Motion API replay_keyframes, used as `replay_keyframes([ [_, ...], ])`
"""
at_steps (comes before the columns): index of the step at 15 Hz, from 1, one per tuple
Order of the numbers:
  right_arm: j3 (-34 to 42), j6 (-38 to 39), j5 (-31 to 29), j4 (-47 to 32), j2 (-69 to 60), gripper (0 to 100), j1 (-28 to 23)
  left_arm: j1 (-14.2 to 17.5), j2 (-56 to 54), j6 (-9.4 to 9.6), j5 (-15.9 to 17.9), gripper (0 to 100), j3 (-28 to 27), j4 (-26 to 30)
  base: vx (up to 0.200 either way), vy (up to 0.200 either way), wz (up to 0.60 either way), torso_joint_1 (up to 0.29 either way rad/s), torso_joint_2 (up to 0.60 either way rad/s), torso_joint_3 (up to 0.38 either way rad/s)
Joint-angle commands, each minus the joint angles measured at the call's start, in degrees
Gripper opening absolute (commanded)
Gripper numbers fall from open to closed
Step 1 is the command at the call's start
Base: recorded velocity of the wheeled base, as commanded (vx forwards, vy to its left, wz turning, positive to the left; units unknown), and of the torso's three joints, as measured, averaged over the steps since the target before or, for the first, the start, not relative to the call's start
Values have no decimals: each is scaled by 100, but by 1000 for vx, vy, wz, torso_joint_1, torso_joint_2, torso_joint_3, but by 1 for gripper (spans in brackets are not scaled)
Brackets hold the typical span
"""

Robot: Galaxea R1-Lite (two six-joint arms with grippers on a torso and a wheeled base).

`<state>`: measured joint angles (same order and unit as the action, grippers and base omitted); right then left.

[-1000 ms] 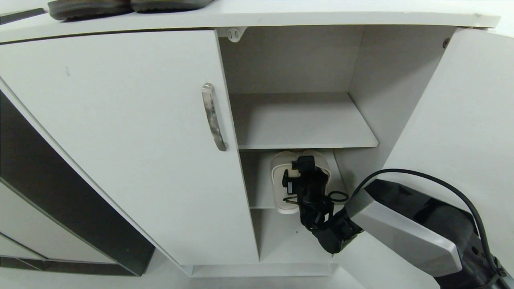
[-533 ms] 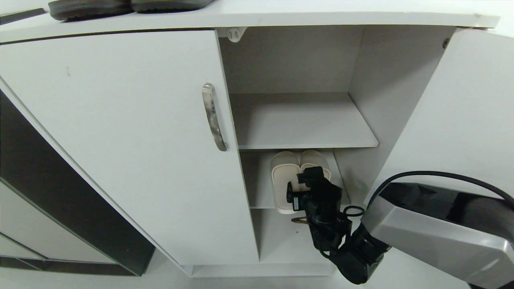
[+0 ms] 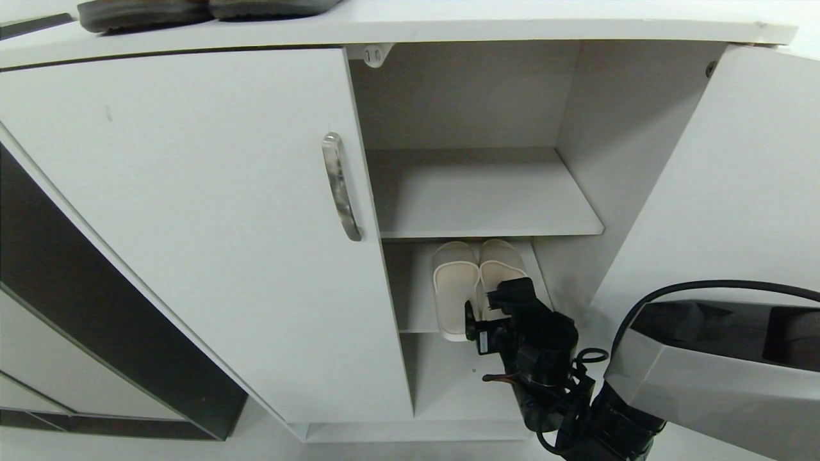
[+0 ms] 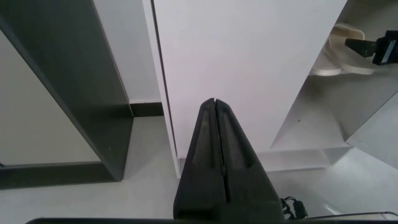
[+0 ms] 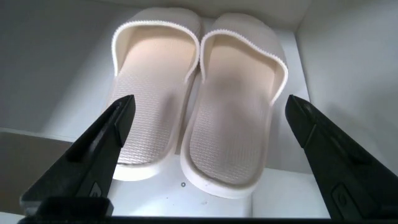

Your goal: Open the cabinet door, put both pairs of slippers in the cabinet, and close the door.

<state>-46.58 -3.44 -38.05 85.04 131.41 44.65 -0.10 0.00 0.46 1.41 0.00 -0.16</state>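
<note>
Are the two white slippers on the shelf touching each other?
Touching. The right wrist view shows the white slippers side by side, their inner edges pressed together.

A white cabinet (image 3: 512, 25) stood with its right door (image 3: 737, 179) swung wide open to the right. Its left door (image 3: 192, 192) was shut, with a curved metal handle (image 3: 339, 186) upright along that door's right edge. A cream pair of slippers (image 3: 456, 291) lay flat on the second shelf down — side by side and touching, toes toward the far wall, heels at the near edge. A dark pair of slippers (image 3: 147, 11) rested on the cabinet's top, at the far left.
</note>
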Motion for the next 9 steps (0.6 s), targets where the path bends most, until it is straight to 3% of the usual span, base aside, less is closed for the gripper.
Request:
replay_keyframes([
  [1, -9, -8, -1, -5, -37, 100, 17, 1, 9, -2, -1, 0, 0, -2, 0, 0, 0, 0, 0, 0],
  [2, -44, -8, -1, -14, -37, 100, 26, 1, 9, -2, -1, 0, 0, -2, 0, 0, 0, 0, 0, 0],
  [9, -44, -8, -10, -14, -19, 100, 26, 1, 9, -2, -1, 0, 0, -2, -200, 0, 0, 2, 4, 3],
])
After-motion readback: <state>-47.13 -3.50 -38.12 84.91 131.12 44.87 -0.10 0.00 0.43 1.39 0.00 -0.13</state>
